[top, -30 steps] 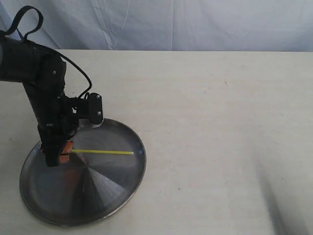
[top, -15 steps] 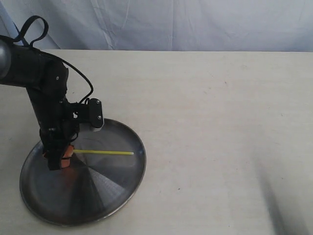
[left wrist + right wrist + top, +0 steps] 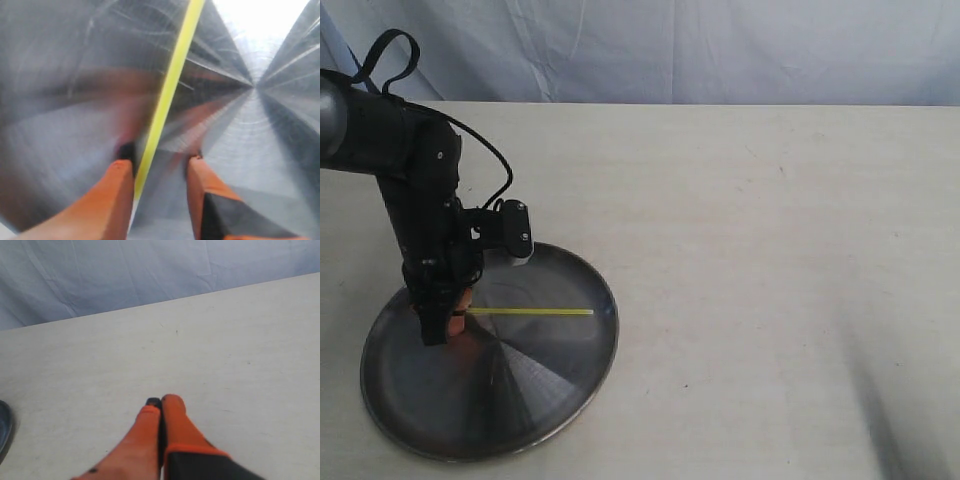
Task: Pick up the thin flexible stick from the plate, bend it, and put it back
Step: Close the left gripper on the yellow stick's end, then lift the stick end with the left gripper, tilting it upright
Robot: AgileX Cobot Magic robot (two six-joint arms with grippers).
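**Left pincer straddles the stick's end, grip not yet made**

We judge this to be the pick-up step. On the pale table (image 3: 770, 250) the steel plate (image 3: 540, 405) lies directly under the left pincer (image 3: 160, 162). Its orange fingers (image 3: 117, 185) stand at or just above the plate's surface, part open, with a clear gap between them. The thin yellow stick (image 3: 170, 95) runs through that gap, its near end close against one finger and apart from the other. From there it reaches away from the pincer across the plate; nothing is clamped.

Next, we think, the jaws must shut squarely on so thin a rod before any lift, or it may slip out. Around the pincer we see only the blue cloth backdrop (image 3: 720, 50) beyond the table; nothing blocks the way. The right pincer (image 3: 161, 402) hangs well apart over bare table, fingers pressed together, holding nothing.
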